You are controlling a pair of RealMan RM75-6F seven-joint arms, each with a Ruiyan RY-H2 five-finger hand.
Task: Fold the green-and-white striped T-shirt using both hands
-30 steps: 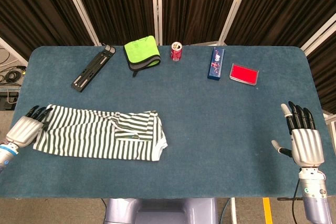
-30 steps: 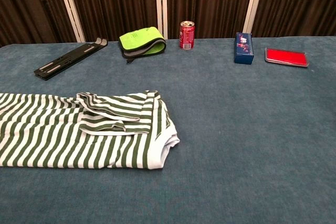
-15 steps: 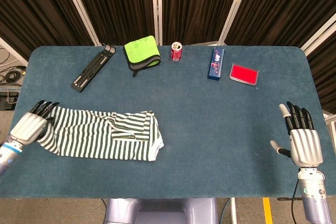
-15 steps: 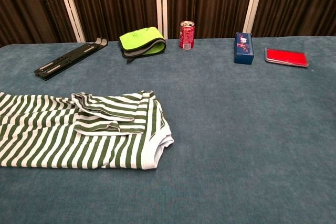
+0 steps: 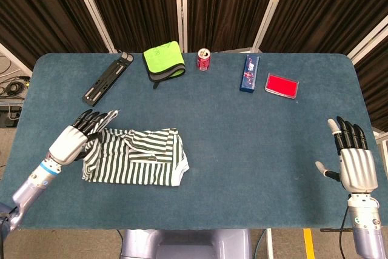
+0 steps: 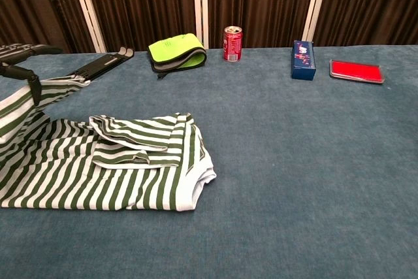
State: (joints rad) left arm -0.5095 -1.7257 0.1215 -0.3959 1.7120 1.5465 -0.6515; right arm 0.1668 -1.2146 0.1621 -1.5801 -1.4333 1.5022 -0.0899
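My left hand grips lifted end of green-and-white striped T-shirt, front-left of red soda can. Carry edge flat over folded sleeve, align hems, avoid dragging. Right hand spread, empty, far right of can.

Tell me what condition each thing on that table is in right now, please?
Striped T-shirt: partly folded, left end lifted off the table.
Left hand: grips the shirt's raised end.
Right hand: holds nothing, fingers straight and spread.
Red can: upright, top hole looks opened.
Blue box: closed, lying down.
Green cloth: folded.
Red case: closed, flat.
Black stand: collapsed flat.
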